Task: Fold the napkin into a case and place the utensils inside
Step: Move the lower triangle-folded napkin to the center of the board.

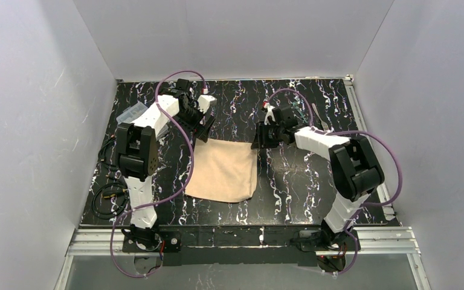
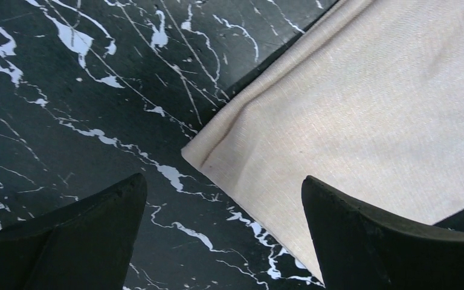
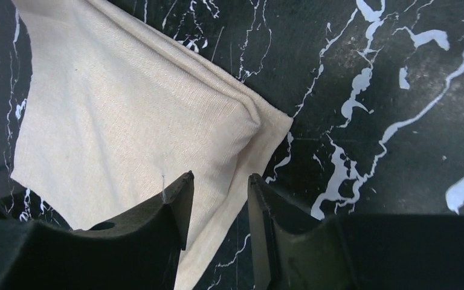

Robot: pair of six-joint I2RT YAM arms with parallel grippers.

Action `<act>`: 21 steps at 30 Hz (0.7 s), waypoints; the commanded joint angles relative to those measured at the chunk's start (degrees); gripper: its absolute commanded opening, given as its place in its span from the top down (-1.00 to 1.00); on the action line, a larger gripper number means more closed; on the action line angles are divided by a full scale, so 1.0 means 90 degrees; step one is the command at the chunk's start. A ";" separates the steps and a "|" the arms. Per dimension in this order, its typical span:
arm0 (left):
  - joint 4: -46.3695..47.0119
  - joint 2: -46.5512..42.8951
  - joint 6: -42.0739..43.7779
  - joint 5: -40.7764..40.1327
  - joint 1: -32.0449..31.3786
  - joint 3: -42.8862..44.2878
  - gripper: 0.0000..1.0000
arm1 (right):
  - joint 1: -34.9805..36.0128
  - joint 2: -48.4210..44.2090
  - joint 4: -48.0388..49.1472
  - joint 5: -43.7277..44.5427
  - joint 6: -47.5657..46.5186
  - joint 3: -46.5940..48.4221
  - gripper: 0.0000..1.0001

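Tan-beige folded cloth napkin (image 1: 223, 170), black marbled table (image 1: 302, 181).
Left gripper (image 2: 222, 181) spread wide at far-left corner; right gripper (image 3: 216, 180) narrowed at far-right corner (pinch: cannot tell).

We can read no text, brand, number or sign on the napkin (image 1: 223, 171), the marbled table (image 1: 302, 181), the left arm (image 1: 138, 148) or the right arm (image 1: 344, 160). A small red-and-white patch (image 1: 205, 92) at the left wrist may be a label, but it is too small to read.
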 commanded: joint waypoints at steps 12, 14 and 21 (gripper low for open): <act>0.0531 0.0405 -0.0134 -0.0809 0.0020 0.0160 -0.90 | -0.0140 0.0878 0.0684 -0.0231 0.0092 0.0662 0.68; 0.0625 0.0412 -0.0215 -0.0923 0.0027 0.0151 -0.89 | -0.0175 0.0875 0.0684 -0.0239 0.0043 0.0706 0.88; 0.0697 0.0512 -0.0520 -0.1108 0.0020 0.0269 -0.88 | -0.0217 0.1111 0.0181 -0.0179 -0.0354 0.1037 0.97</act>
